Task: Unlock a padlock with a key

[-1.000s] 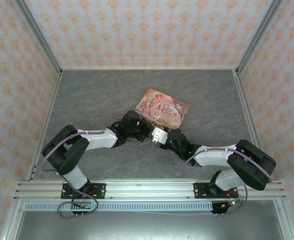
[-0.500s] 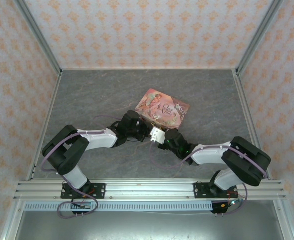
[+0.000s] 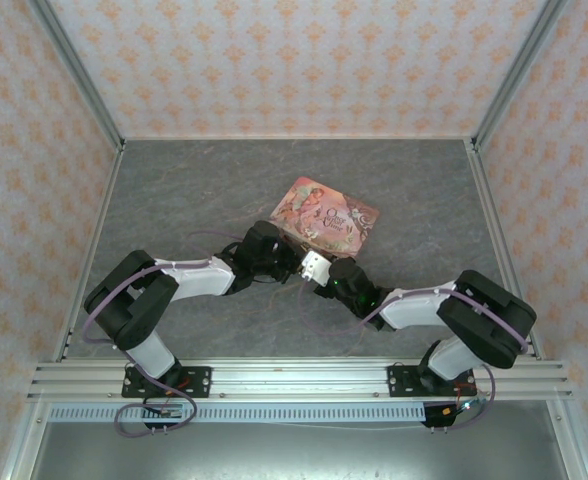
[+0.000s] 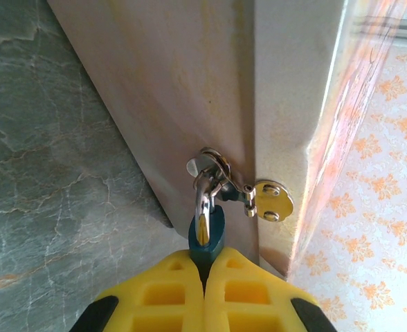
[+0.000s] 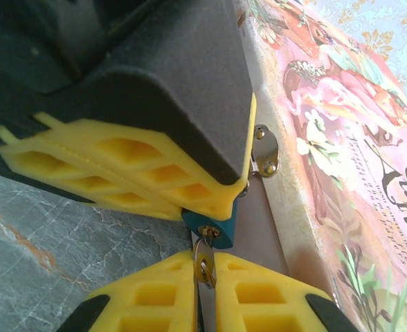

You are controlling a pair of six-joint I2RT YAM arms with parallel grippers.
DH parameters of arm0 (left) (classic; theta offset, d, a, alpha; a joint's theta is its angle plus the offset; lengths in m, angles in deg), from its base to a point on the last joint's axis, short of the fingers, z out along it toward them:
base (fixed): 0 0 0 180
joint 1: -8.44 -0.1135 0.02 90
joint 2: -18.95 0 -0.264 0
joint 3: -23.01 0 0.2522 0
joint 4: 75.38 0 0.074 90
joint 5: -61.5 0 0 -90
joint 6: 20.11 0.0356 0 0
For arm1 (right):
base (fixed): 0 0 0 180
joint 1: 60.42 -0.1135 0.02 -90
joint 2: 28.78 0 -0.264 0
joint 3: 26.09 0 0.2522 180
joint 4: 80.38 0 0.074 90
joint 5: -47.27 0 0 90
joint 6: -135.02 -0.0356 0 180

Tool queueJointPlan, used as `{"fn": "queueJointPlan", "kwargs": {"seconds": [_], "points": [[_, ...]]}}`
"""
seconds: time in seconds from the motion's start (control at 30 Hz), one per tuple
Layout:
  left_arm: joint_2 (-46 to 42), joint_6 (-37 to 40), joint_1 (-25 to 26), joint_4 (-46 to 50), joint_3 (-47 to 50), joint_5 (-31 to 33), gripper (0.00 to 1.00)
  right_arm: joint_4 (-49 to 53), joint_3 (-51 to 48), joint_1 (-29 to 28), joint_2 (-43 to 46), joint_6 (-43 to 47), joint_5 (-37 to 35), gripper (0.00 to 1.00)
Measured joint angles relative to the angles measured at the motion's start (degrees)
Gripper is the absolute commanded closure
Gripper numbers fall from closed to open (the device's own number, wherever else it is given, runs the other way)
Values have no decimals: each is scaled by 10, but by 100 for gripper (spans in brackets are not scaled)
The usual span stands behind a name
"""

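Nearest, in the right wrist view: right gripper [image 5: 203, 280] pinched narrow on a small metal key [image 5: 204, 261], key tip meeting the keyhole on the underside of the padlock [image 5: 212, 223]; hard to tell how deep. Just beyond, in the left wrist view: left gripper [image 4: 204, 264] clamped shut on the padlock's teal body, most of it hidden between the yellow pads, only the silver shackle [image 4: 202, 200] and a sliver of teal showing. Shackle hooked through the staple on the front wall of the pink tin [image 5: 342, 124], beside a small riveted hasp plate [image 4: 271, 200]. On the tin's illustrated lid, dark curling script, cut off by the frame edge close up and small from the top camera; the lower word seems to read 'Time', the rest too small to be read for certain. Underneath, a grey marbled table [image 3: 174, 190], tin lying flat and skewed near its middle. Farther out, walls [image 3: 294, 60] papered in pale pink with an orange floral repeat, joined by bare aluminium corner posts.
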Motion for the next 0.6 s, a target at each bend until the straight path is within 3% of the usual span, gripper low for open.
{"fn": "queueJointPlan", "kwargs": {"seconds": [0.2, 0.6], "points": [[0, 0, 0, 0, 0, 5, 100, -5, 1, 0, -2, -33, 0, 100], [0, 0, 0, 0, -1, 7, 100, -3, 1, 4, -2, -147, 17, 100]]}}
